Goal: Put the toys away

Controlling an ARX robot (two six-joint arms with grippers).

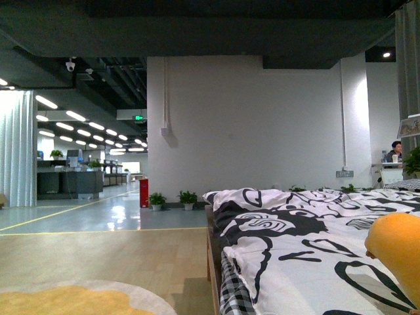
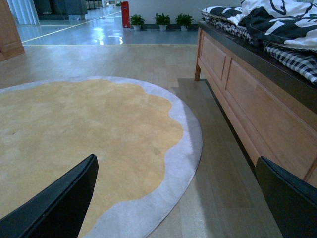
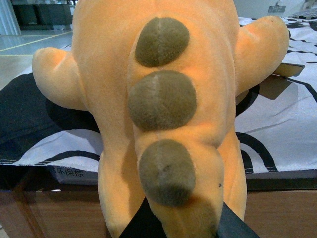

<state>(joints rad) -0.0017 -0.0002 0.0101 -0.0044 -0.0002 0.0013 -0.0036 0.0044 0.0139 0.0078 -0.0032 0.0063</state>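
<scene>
Gripping the orange plush at the bed's edge

I see a white wall (image 1: 249, 131) far ahead of both pincers. Nearer is a bed (image 2: 247, 94) with a wooden side frame, covered by a black-and-white patterned duvet (image 1: 289, 249). It spreads out beyond my right pincer (image 3: 185, 230) and stands off to one side of my left pincer (image 2: 177, 166).

A round yellow rug (image 2: 74, 134) with a pale grey scalloped border lies beneath and ahead of the left pincer, near the bed frame but apart from it.

The orange-yellow plush toy (image 3: 163, 99) lies on the duvet directly in front of the right pincer. It has three olive-brown bumps in a row along its back and a stubby limb spread to either side. Its narrow end hangs over the bed's edge.

That narrow end sits squeezed between the right pincer's two dark fingers (image 3: 234, 229), which are closed in on it. The left pincer's fingers (image 2: 59, 203) are spread wide apart with nothing held, rug, bare floor and part of the bed frame showing between them.

Small potted plants (image 1: 157, 199) stand at the wall's foot, far beyond both pincers.
</scene>
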